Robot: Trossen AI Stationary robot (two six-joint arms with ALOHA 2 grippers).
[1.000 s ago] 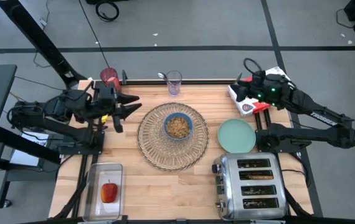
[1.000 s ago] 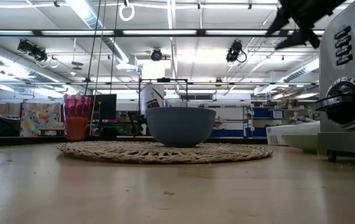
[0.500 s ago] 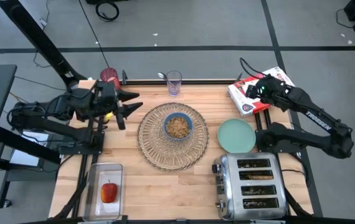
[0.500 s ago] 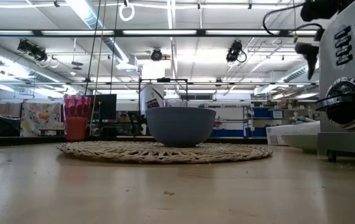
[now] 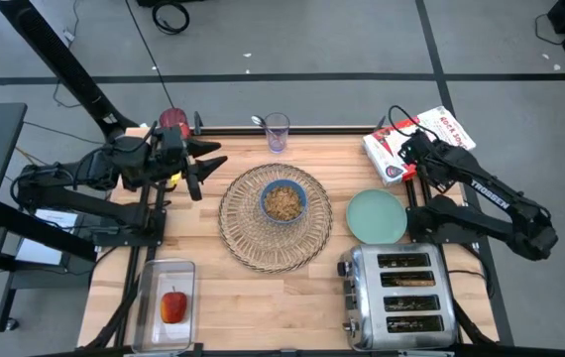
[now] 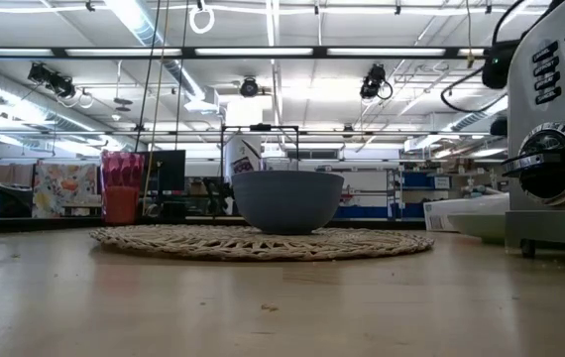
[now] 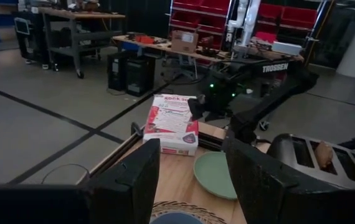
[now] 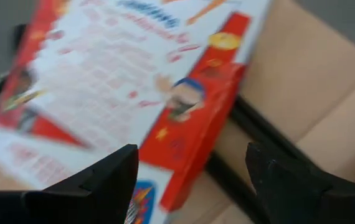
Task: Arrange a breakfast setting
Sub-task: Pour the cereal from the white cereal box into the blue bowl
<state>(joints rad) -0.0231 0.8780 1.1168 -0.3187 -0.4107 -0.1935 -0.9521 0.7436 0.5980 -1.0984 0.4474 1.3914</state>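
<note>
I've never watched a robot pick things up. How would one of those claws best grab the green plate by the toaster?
Probably by the rim. The green plate lies flat on the table, too wide for two fingers to span, so one finger would go over the edge and one beneath. Its far side, toward the cereal box, looks free; the toaster crowds the near side. The right gripper, open, is closest.

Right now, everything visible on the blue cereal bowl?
The blue cereal bowl is small and round, with a smooth, plain outer wall that narrows toward its base in the low view. It stands upright at about the middle of the round woven straw placemat and holds brown cereal. Nothing else touches it. The left gripper hangs apart from it, near the table's far left side.
</note>
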